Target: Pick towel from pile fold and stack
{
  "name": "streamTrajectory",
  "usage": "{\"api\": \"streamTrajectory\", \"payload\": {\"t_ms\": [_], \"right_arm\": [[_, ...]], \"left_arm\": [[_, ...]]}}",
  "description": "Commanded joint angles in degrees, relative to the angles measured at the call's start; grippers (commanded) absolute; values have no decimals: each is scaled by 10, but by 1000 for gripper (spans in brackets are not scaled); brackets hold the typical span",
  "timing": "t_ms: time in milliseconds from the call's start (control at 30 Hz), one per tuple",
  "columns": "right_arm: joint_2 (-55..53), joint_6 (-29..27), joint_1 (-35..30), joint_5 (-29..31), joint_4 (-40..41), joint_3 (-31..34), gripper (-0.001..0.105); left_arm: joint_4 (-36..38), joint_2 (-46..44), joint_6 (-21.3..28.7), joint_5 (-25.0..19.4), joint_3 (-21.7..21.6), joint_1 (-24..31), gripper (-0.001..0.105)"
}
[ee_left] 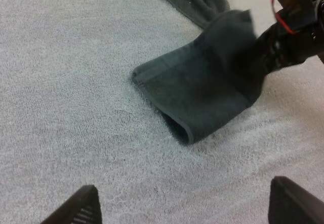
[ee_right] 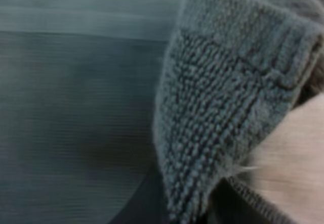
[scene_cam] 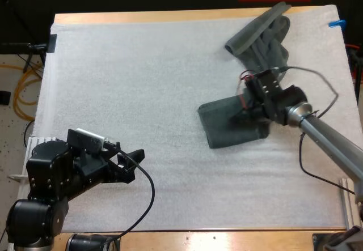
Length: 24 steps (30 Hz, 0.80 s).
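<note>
Mid-fold on the towel, right arm's doing the work

The right tool [scene_cam: 245,114] is clamped on the raised edge of the towel [scene_cam: 224,127], right of centre. The left tool [scene_cam: 133,160] is wide open and empty, lower left. Next, I'd guess: carry that flap across and lay it flat.

I read the folded towel [scene_cam: 226,127] as dark terry cloth, looped and rough, w/ a stitched hem. The crumpled towel [scene_cam: 266,33] is the same fabric. The mat [scene_cam: 142,75] is white, matt, soft, fuzzy cloth. The table [scene_cam: 170,16] edge is smooth bare wood. My right arm [scene_cam: 334,146] is a brushed-metal tube w/ slight sheen, and my left arm [scene_cam: 48,174] is black plastic, semi-gloss.
</note>
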Motion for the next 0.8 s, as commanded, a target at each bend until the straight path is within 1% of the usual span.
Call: {"api": "streamTrajectory", "payload": {"t_ms": [0, 67, 200, 267, 333, 367, 433, 500, 600, 667, 700, 767], "right_arm": [[-1, 36, 8, -47, -15, 0, 1], [8, 86, 19, -95, -39, 0, 1], [26, 153, 21, -145, -75, 0, 1], [39, 192, 21, -184, -92, 0, 1], [51, 211, 22, -212, -101, 0, 1], [57, 216, 24, -232, -103, 0, 1], [68, 216, 27, -254, -105, 0, 1], [75, 216, 29, -257, -105, 0, 2], [80, 215, 30, -253, -103, 0, 16], [79, 214, 30, -255, -103, 0, 37], [77, 212, 30, -258, -105, 0, 44], [74, 190, 30, -289, -105, -3, 72]], "left_arm": [[-4, -1, -6, 4, -3, 1, 66], [-4, -1, -6, 4, -3, 1, 66], [-4, -1, -6, 13, -3, 1, 66], [-4, -1, -6, 18, -3, 1, 66], [-4, -1, -6, 18, -3, 1, 66], [-4, -1, -6, 18, -3, 1, 66], [-4, -1, -6, 18, -3, 1, 66], [-4, -1, -6, 18, -3, 1, 66], [-4, -1, -6, 18, -3, 1, 66], [-4, -1, -6, 18, -3, 1, 66], [-4, -1, -6, 18, -3, 1, 66], [-4, -1, -6, 18, -3, 1, 66]]}}
